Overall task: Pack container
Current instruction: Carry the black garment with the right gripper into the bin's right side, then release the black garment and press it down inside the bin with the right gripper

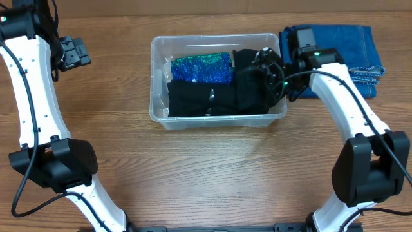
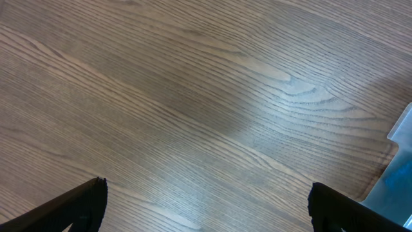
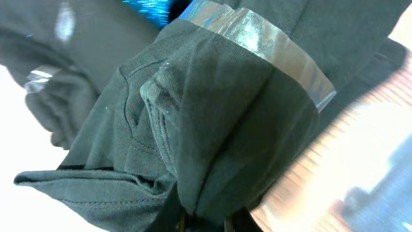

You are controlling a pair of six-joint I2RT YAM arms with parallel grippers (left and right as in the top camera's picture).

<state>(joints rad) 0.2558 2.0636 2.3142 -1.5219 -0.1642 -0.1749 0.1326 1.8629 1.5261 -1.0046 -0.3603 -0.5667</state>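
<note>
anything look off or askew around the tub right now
The black garment at the container's right end is bunched up and is held up within the rim instead of lying flat inside, pinched in the right gripper. The folded jeans lie outside on the table.

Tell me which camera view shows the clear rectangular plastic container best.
The overhead view: it shows the whole clear rectangular plastic container, all four walls, with clothes inside. The left wrist view catches only one blurred corner at the picture's right edge. The right wrist view shows a shiny strip on dark cloth.
</note>
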